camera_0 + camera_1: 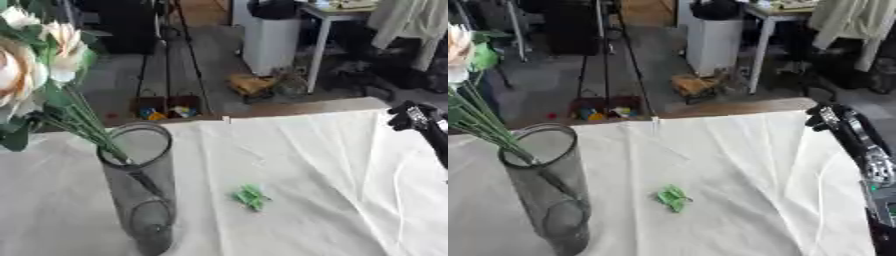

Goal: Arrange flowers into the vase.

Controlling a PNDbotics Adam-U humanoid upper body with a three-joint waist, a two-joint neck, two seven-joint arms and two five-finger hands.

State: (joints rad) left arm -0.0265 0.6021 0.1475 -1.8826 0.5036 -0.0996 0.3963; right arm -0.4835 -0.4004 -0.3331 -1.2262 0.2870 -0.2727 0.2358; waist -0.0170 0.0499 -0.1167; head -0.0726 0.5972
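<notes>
- Standing at the table's left, a clear glass vase (137,190) holds cream flowers (35,55), their green stems (92,127) slanting down inside it and the blooms leaning out past the rim to the left.
- Lying apart on the white tablecloth (315,165), a small green scrap (251,197) sits right of the vase.
- Near the table's right edge, the robot's right hand (831,116) hangs with fingers curled together, holding nothing.
</notes>
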